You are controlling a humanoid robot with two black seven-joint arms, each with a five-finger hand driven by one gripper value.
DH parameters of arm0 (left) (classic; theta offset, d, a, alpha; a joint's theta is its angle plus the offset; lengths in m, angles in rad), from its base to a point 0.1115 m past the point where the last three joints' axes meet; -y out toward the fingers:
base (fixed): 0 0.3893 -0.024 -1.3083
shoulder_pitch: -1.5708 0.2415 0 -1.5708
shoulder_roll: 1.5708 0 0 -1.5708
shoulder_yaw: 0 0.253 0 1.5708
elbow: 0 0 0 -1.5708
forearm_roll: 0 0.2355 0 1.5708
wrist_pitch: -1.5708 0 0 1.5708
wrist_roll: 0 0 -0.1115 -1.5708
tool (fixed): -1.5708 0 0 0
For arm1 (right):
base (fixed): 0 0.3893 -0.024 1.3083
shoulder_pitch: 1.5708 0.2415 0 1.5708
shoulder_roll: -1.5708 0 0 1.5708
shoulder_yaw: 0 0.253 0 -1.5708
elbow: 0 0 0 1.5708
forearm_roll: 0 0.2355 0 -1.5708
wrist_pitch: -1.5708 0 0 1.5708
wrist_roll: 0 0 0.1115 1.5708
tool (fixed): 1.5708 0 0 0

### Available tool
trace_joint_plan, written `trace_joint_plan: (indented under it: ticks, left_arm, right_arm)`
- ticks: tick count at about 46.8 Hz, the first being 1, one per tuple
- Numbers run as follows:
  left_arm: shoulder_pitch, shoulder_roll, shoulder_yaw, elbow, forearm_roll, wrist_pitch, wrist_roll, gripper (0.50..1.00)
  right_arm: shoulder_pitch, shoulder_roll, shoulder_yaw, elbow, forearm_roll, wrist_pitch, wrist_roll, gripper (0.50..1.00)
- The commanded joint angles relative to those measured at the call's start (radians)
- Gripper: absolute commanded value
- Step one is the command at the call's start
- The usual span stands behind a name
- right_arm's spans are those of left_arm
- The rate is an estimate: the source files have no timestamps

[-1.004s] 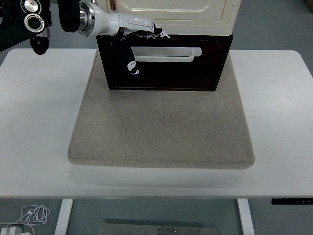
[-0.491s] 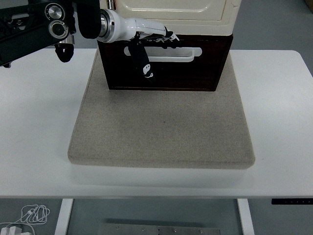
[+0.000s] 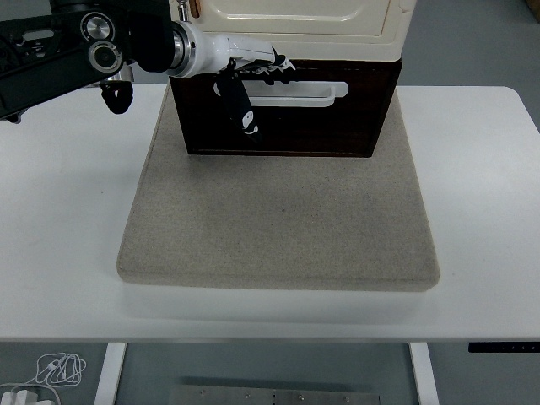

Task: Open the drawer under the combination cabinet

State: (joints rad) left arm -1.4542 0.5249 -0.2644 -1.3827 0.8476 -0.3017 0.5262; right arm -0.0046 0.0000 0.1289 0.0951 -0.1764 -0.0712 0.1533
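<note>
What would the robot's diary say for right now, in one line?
left hand: at drawer handle, not gripping yet | drawer: looks closed, under cream cabinet | mat: bare | right hand: out of view

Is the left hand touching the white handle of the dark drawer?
Not touching yet. In the head view, the left hand's open fingers hover by the handle's left end on the drawer.

You had a white tabletop (image 3: 59,219) spanning nearly the whole view, its near edge running along the bottom. A square beige-grey mat (image 3: 278,224) lay flat on it, centred, with bare white surface left on both sides and in front. The dark-fronted cabinet (image 3: 287,126) stood on the mat's far part.
</note>
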Motion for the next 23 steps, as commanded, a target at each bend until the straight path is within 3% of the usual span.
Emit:
trace_joint_plan:
  ticks: [1, 23]
  left_arm:
    - [0.003, -0.002, 0.013, -0.001, -0.022, 0.019, 0.003, 0.996]
    - [0.011, -0.017, 0.033, 0.004, -0.036, 0.044, 0.011, 0.996]
  right_arm:
    - [0.0, 0.0, 0.0, 0.0, 0.0, 0.001, 0.0, 0.926]
    - [0.0, 0.0, 0.0, 0.0, 0.0, 0.001, 0.0, 0.926]
